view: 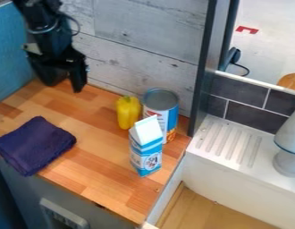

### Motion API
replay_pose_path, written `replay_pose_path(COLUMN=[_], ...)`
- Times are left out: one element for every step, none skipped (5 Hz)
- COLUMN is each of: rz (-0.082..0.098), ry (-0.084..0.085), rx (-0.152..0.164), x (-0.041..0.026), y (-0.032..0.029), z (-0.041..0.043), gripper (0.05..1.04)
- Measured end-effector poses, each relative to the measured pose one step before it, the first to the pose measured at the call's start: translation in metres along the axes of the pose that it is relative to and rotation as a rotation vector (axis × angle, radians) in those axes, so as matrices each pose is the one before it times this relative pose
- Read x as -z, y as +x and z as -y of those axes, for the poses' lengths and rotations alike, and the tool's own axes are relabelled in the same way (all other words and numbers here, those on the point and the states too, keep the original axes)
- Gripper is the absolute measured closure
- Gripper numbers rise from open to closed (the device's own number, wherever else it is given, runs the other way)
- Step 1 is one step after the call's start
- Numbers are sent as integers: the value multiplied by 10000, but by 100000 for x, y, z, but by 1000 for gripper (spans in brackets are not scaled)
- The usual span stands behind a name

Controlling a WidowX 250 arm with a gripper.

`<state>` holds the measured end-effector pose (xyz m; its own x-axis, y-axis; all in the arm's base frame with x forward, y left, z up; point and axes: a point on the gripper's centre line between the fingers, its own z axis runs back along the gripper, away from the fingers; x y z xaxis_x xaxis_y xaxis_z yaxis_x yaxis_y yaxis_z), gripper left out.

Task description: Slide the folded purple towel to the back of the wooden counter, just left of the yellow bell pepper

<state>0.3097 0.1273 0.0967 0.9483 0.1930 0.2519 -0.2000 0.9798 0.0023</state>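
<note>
While the black gripper (64,83) is hanging near the back-left corner of the wooden tabletop (99,143), its jaws are standing apart with a visible gap, holding nothing; how near they are coming to their full spread, one cannot tell.

Items, left to right:
- Purple cloth (35,145), one: lying folded, occupying the left part of the front edge, its near corner seemingly reaching that edge.
- Yellow pepper (128,112), one: standing upright toward the back-right corner, just beside the can.
- Blue-and-white carton (146,150), one: standing upright near the right edge, in front of the can; whether the two are touching, one cannot tell.
- Can (161,103), one: standing upright near the back-right corner, its grey end facing up.

Hazards: the tall, narrow carton is likely offering the weakest footing; a sideways knock from the arm could be sending it over the right edge toward the white ledge (227,141). Jaws closing off-centre on the smooth pepper could be pushing it against the can. A shallow pinch could be catching only the cloth's top layer, unfolding it over the front edge.
</note>
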Motion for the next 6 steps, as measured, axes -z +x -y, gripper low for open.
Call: replay_pose_path(rz=[319,40,114,-652,-245,-130], ry=[-53,6,369,172,134,-6], rx=[-128,432,77,121,146,-10], x=[-338,687,1554,3083,1144,564], y=[-2195,-1264,-659,-710,-329,-378], z=[-2229,-146,-265,281,-212,-466], gripper=[79,79,79,79,79,79])
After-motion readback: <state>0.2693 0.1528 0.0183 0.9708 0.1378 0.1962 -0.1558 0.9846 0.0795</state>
